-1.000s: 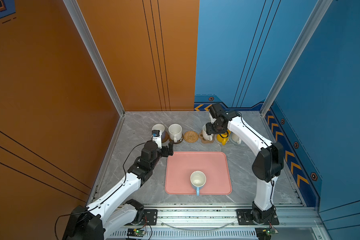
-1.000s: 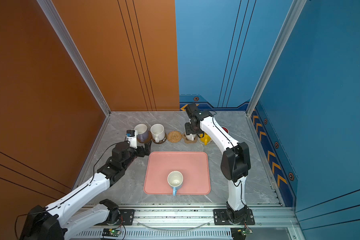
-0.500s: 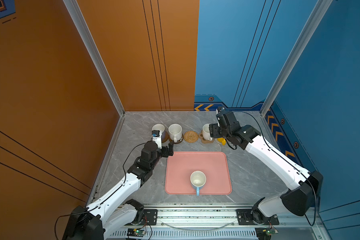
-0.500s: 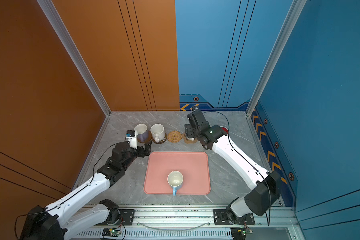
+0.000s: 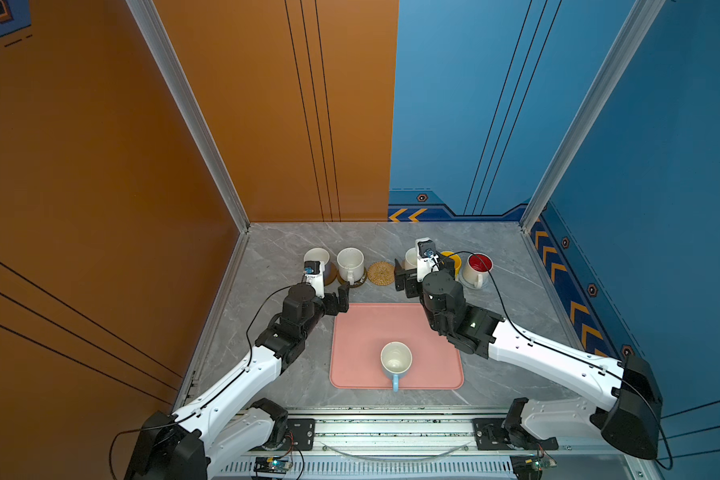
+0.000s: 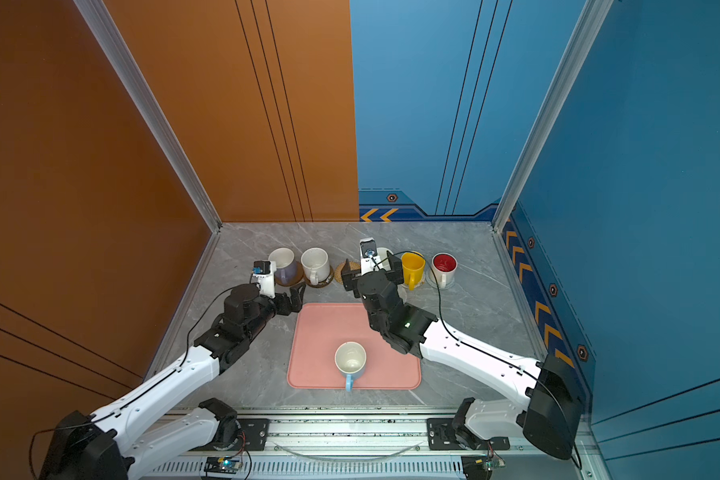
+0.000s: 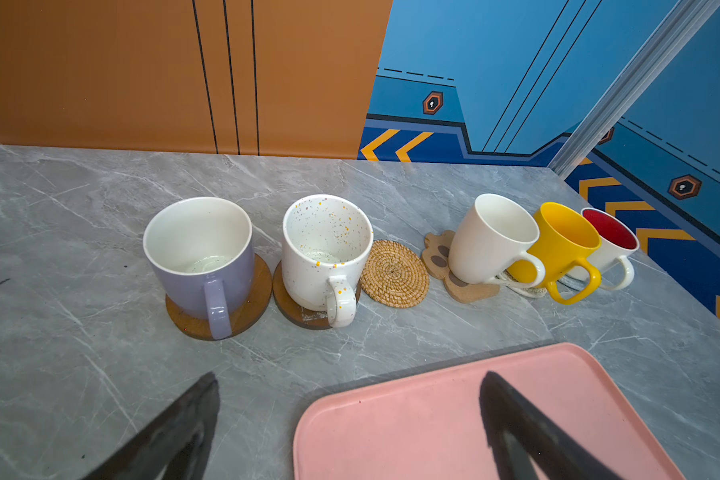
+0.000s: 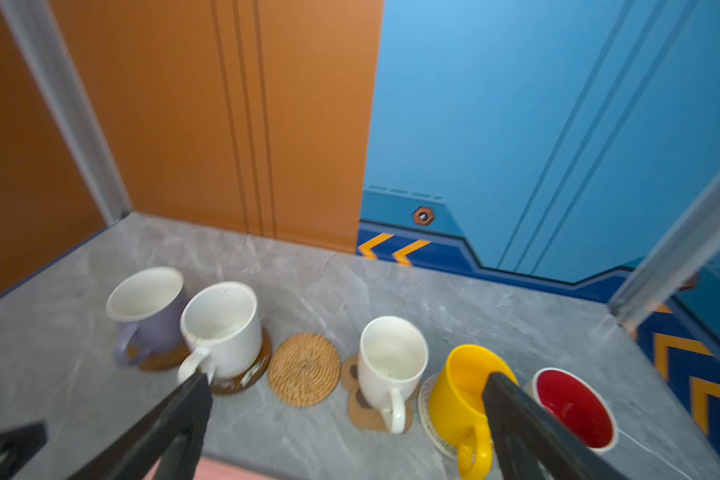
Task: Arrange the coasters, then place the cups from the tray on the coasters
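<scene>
While spread wide and empty, bring left gripper (image 7: 350, 377) or right gripper (image 8: 346, 379), seemingly equidistant, toward near edge of pink rectangular tray (image 5: 362, 332): light-blue handled ceramic mug (image 5: 395, 358), handle nearward.

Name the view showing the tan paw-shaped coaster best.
Left wrist: the tan paw-shaped coaster is sharp, toe pads visible, under the plain white mug. Right wrist blurs it; in both top views the right arm mostly hides it.
</scene>
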Available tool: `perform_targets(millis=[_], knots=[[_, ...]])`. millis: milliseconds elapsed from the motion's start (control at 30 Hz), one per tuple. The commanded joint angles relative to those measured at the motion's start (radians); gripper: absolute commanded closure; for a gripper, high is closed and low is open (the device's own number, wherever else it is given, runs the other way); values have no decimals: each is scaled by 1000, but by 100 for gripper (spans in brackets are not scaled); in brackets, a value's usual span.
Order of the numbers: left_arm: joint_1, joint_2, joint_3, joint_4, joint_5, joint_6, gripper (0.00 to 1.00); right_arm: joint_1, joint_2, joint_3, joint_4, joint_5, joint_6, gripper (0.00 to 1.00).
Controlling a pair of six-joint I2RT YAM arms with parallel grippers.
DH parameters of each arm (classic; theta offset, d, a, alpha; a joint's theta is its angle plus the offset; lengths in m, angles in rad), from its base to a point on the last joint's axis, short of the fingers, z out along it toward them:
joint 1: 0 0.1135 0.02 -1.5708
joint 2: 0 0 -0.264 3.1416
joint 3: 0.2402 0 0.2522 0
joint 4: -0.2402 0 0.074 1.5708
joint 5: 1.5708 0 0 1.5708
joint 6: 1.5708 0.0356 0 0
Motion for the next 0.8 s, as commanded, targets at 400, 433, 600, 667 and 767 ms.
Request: perform_targets(millis=[400, 433, 600, 667, 767], knots=[[-26, 60, 59, -5, 36, -23, 2, 114, 419, 285, 1195, 754, -1218, 0], [-27, 60, 59, -4, 34, -21, 2, 104, 444, 325, 1195, 785, -1266, 0], [-30, 55, 60, -6, 31, -15, 2, 116, 396, 260, 1195, 752, -1238, 0], [-30, 52, 58, -4, 29, -15, 2, 133, 324, 183, 1196, 723, -1188, 0], [-32, 54, 60, -4, 29, -15, 2, 161, 201, 74, 1181, 676, -1128, 0]])
